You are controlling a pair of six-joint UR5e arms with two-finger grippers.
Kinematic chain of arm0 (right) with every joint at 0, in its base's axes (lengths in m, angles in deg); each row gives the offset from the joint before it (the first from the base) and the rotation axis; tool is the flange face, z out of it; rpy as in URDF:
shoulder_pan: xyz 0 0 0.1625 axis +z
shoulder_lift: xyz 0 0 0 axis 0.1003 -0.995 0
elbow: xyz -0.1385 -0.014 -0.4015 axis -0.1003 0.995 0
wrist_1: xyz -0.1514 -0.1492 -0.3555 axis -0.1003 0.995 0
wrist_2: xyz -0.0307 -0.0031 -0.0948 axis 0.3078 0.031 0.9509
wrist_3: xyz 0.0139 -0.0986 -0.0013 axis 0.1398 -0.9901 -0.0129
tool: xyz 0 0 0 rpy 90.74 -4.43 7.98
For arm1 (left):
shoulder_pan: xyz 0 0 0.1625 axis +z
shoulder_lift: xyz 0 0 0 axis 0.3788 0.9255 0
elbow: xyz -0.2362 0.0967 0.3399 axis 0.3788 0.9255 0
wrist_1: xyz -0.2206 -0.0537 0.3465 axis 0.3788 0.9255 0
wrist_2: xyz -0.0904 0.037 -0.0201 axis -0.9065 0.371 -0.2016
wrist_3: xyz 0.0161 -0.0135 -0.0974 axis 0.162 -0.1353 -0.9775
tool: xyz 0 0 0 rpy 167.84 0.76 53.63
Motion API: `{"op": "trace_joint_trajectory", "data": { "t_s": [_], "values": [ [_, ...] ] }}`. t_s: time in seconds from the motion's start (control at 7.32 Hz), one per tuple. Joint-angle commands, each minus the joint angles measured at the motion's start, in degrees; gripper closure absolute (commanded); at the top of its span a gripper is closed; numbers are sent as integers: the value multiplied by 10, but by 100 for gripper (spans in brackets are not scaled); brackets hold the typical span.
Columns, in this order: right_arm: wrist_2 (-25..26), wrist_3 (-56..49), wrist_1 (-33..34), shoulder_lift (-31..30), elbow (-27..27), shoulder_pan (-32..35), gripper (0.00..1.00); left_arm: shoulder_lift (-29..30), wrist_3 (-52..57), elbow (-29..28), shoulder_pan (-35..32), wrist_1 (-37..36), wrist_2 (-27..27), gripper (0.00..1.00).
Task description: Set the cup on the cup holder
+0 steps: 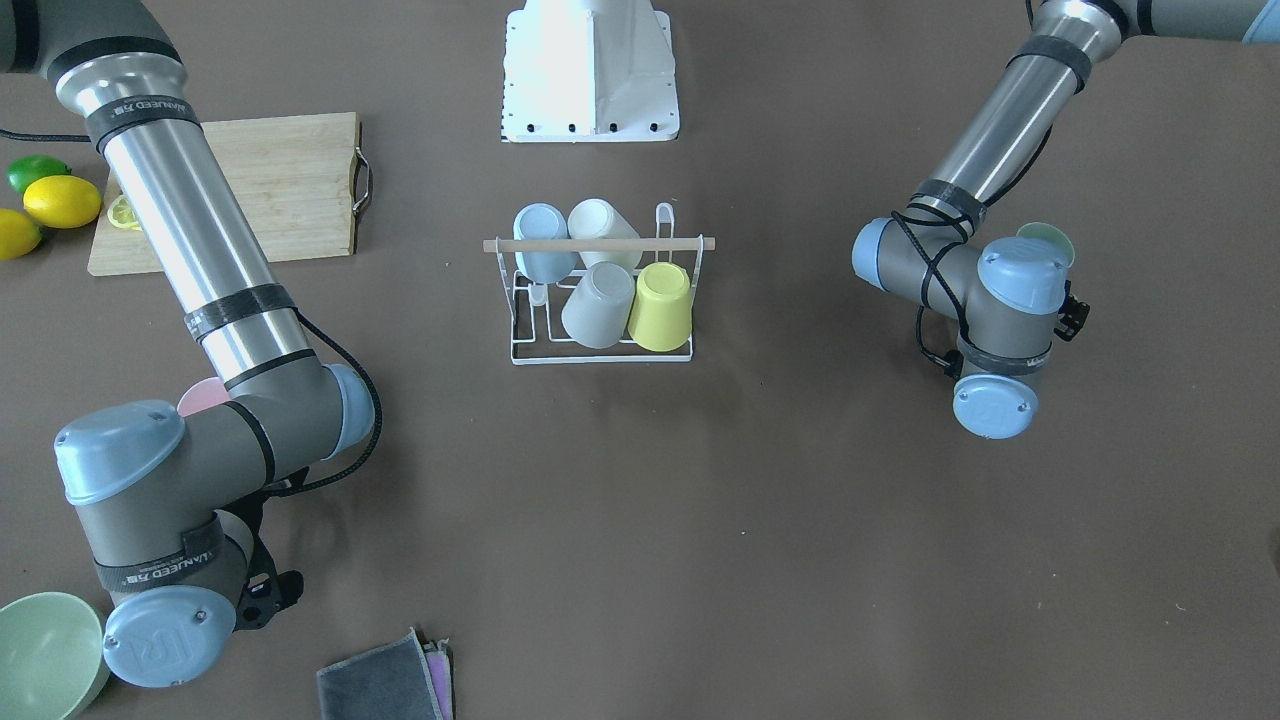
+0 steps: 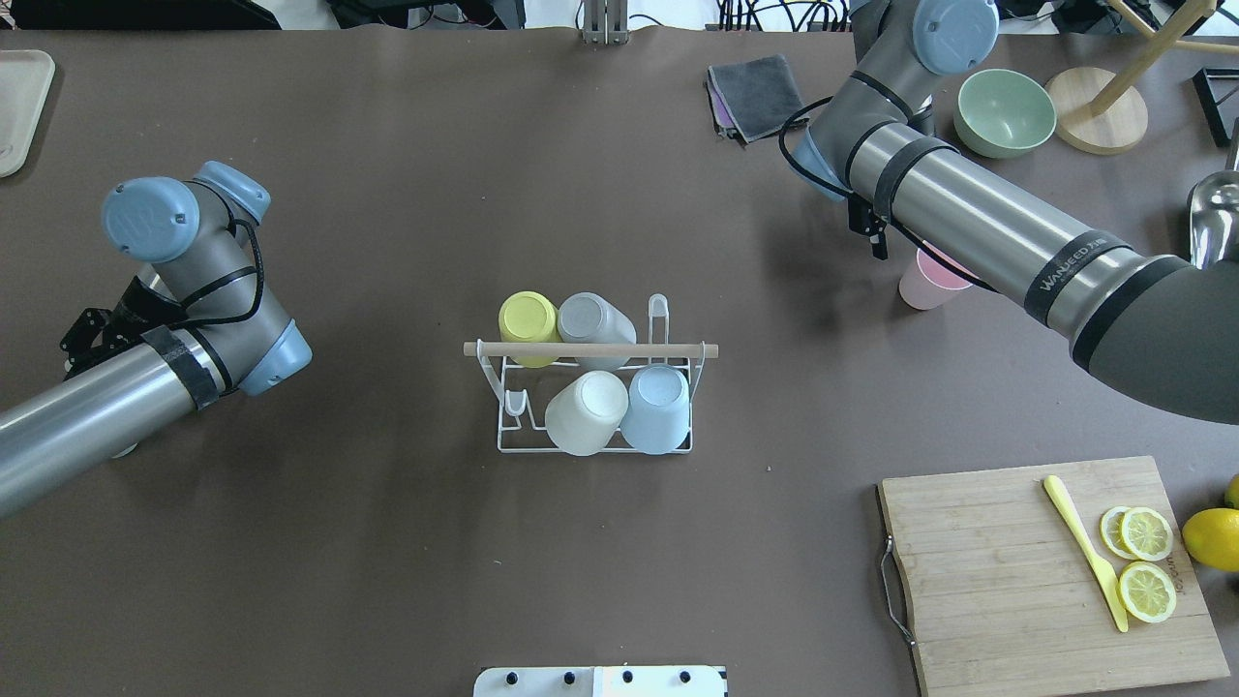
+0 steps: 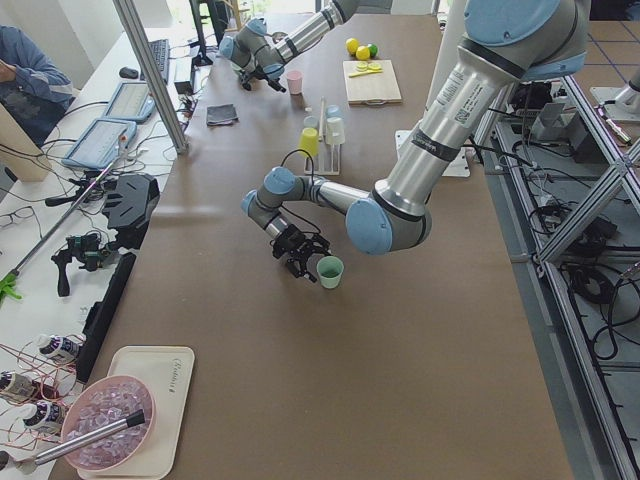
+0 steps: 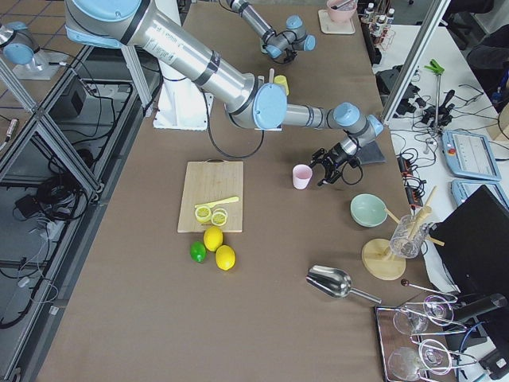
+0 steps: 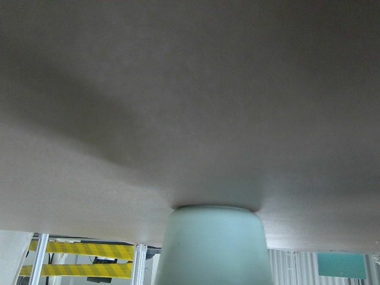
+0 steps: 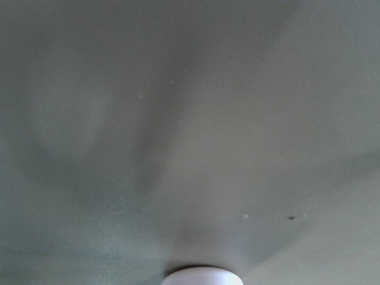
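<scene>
The cup holder (image 2: pixel 678 350), a white wire rack with a wooden rod (image 1: pixel 600 244), stands mid-table. Four cups hang on it: yellow (image 2: pixel 528 322), grey (image 2: pixel 590 324), white (image 2: pixel 585 411), blue (image 2: pixel 656 407). A mint cup (image 3: pixel 330 271) stands upright on the table just beside my left gripper (image 3: pixel 301 262), whose fingers look spread and empty; this cup fills the bottom of the left wrist view (image 5: pixel 214 246). A pink cup (image 2: pixel 924 286) stands by my right gripper (image 4: pixel 332 169), also spread and apart from it. Both grippers are largely hidden under their arms from overhead.
A wooden cutting board (image 2: pixel 1050 571) with lemon slices and a yellow knife lies at the near right, with lemons (image 1: pixel 60 200) beside it. Far right are a green bowl (image 2: pixel 1004 112), a grey cloth (image 2: pixel 755 92) and a metal scoop (image 4: pixel 334 282). A person (image 3: pixel 25 75) sits beyond the table's far end.
</scene>
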Motion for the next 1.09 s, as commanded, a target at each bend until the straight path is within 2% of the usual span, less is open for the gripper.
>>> {"op": "trace_joint_trajectory", "data": {
  "t_s": [0.0,0.55,0.82,0.96],
  "values": [
    [1,-2,0,4,17,-8,0,-4,0,1,4,-4,3,2],
    [13,-18,1,13,50,-14,0,-3,0,12,7,-16,19,4],
    [20,-24,2,22,64,-14,0,-5,0,23,7,-29,19,11],
    [20,-25,2,23,69,-14,0,-9,0,32,11,-29,20,11]
  ]
}}
